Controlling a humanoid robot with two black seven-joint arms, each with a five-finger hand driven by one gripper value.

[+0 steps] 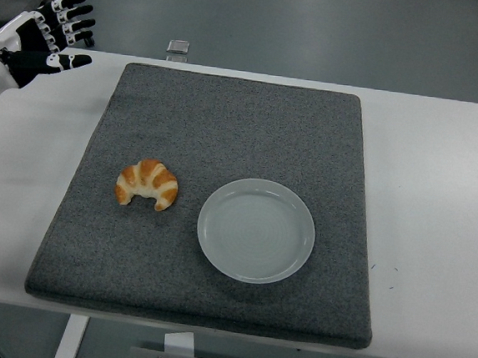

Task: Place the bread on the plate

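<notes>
Bread (147,184), a single croissant with its curved back toward the far side and its 2 tips pointing toward the near edge, lies on the grey mat (227,119), just left of the plate (255,230) and not touching it. Nothing holds it yet, so the step in hand looks like the approach and pick-up.

To do that well, I would bring the robot hand down over the thick middle of the arc, with fingers on the outer curve and the thumb in the hollow between the tips. A light pinch should be enough, since a croissant is likely soft and flaky and could crush or shed under a hard squeeze. A clear lift off the mat, a short carry to the right and a low release above the plate's centre would keep it from rolling onto the rim.

The plate is pale, round and shallow, and holds nothing.

The left robot hand (46,35) hovers over the far-left corner of the white counter (440,180), well apart from the bread, its fingers spread and grasping nothing. The right arm is not visible.
</notes>
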